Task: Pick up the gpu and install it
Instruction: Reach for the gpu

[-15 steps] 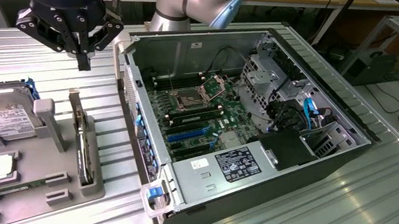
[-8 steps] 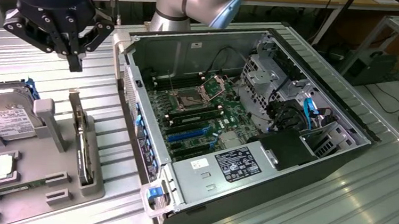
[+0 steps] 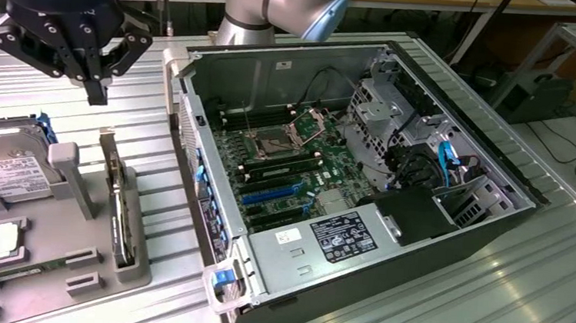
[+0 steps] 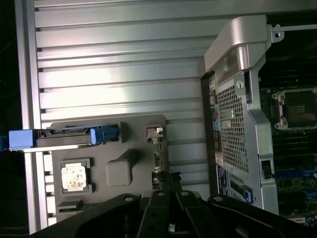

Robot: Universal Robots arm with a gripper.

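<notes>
The hand (image 3: pixel 96 91) hangs in the air at the exterior view's left with its fingers pressed together, gripping nothing. Below it, the gpu (image 3: pixel 119 221) stands on its long edge in a slot of a grey holder (image 3: pixel 74 268) on the ribbed metal surface (image 3: pixel 524 303). In the wrist view the closed fingertips seem to line up over the card's thin edge (image 4: pixel 157 153), well apart from it. A hard drive (image 3: pixel 4 174) sits in the same holder, beside the card. The open computer case (image 3: pixel 473 157) lies just beside the holder, its motherboard (image 3: pixel 287 169) exposed.
</notes>
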